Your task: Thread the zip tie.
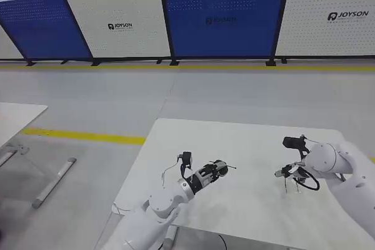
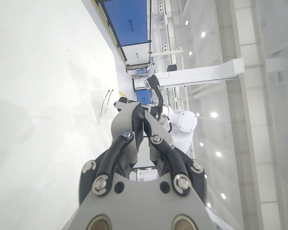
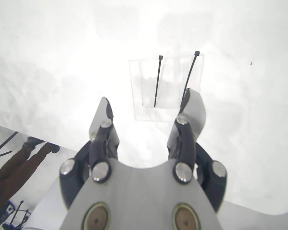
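Two black zip ties (image 3: 157,80) (image 3: 190,75) lie across a small clear holder (image 3: 134,84) on the white table (image 1: 237,137). My right gripper (image 3: 146,96) is open just in front of the holder, and one fingertip (image 3: 189,94) sits close to the tail of the nearer tie. In the top view this gripper (image 1: 286,172) hangs over the holder (image 1: 294,185) at the table's right side. My left gripper (image 2: 141,118) is shut above the middle of the table. In the top view a thin black strip, seemingly a zip tie (image 1: 230,167), pokes out of the left gripper (image 1: 220,167).
The left wrist view shows the two ties (image 2: 106,101) far off with the right gripper (image 2: 120,102) beside them. The table's near edge (image 3: 50,142) runs close behind the right gripper. Blue and white panels (image 1: 225,28) stand beyond the floor.
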Controlling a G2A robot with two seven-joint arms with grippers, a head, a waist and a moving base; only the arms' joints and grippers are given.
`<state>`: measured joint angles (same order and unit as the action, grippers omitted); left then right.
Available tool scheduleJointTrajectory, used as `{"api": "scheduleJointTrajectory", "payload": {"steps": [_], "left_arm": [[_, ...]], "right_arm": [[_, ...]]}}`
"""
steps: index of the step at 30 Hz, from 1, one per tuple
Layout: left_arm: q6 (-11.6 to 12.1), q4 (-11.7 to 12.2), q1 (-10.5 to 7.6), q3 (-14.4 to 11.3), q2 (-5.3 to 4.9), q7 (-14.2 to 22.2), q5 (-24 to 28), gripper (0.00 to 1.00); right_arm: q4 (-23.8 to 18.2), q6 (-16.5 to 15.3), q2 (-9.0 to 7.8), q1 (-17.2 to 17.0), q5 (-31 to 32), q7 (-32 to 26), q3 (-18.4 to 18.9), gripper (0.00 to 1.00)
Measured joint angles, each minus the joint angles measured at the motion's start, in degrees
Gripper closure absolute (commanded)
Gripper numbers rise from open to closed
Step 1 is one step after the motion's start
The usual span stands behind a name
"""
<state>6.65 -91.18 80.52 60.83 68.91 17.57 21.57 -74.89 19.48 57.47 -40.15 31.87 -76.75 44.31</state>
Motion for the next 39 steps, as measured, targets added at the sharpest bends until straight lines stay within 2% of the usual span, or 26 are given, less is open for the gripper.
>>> {"api": "scheduleJointTrajectory", "payload": {"steps": [10,21,31,33,39], "left_arm": [[0.0,0.0,0.00,0.0,0.00,0.0,0.0,1.00],[0.0,0.0,0.00,0.0,0.00,0.0,0.0,1.00],[0.0,0.0,0.00,0.0,0.00,0.0,0.0,1.00],[0.0,0.0,0.00,0.0,0.00,0.0,0.0,1.00],[0.0,0.0,0.00,0.0,0.00,0.0,0.0,1.00]], "right_arm": [[3.1,0.0,1.02,0.3,0.7,-1.0,0.5,0.60],[9.3,0.0,3.61,2.9,0.5,-1.3,-1.5,0.68],[14.5,0.0,6.02,4.7,0.5,-1.0,-3.6,0.71],[15.6,0.0,6.54,5.2,0.4,-1.0,-4.0,0.76],[19.0,0.0,8.15,6.5,-0.1,-0.9,-5.5,0.77]]}}
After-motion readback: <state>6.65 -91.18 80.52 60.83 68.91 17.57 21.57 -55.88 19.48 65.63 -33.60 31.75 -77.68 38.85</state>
